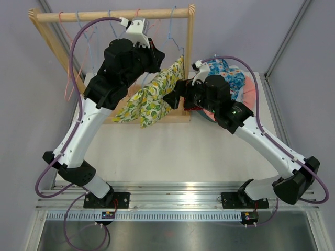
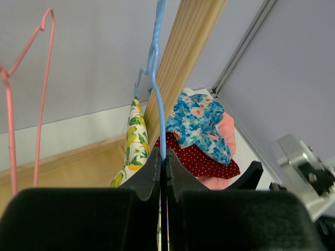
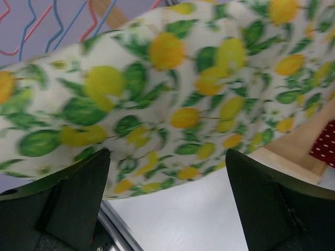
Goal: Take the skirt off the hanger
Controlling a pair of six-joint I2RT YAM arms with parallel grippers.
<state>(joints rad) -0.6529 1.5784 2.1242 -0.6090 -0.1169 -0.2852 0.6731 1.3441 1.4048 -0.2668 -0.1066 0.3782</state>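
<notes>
Left claw (image 2: 163, 159) is pressed together on the thin blue wire hanger (image 2: 155, 78), its two black fingers (image 2: 147, 175) meeting on the wire just below the hook's neck. I judge the grip is there to steady the hanger, so it cannot swing or slide along the rail while the cloth is drawn off. Right claw (image 3: 165, 162) is spread wide with nothing between its fingers. It points at the cloth from close by, which reads as lining up for a grasp not yet made.

Largest on the table is the pale wooden clothes rack (image 1: 104, 15), a round rail across two posts on a flat base. The left arm reaches up beside the post (image 2: 178, 63) nearer the right arm, where the hanger hangs. From that hanger drapes the white skirt printed with yellow lemons and green leaves (image 1: 149, 99), spilling down in front of the rack's base. It is not yet off, so the task looks to be at an early step. On the other side of that post lies a heap of other clothes (image 1: 235, 78), blue floral, red dotted and pink, possibly where finished garments go. Smallest, a pink wire hanger (image 2: 42, 89) hangs bare beside the blue one.
</notes>
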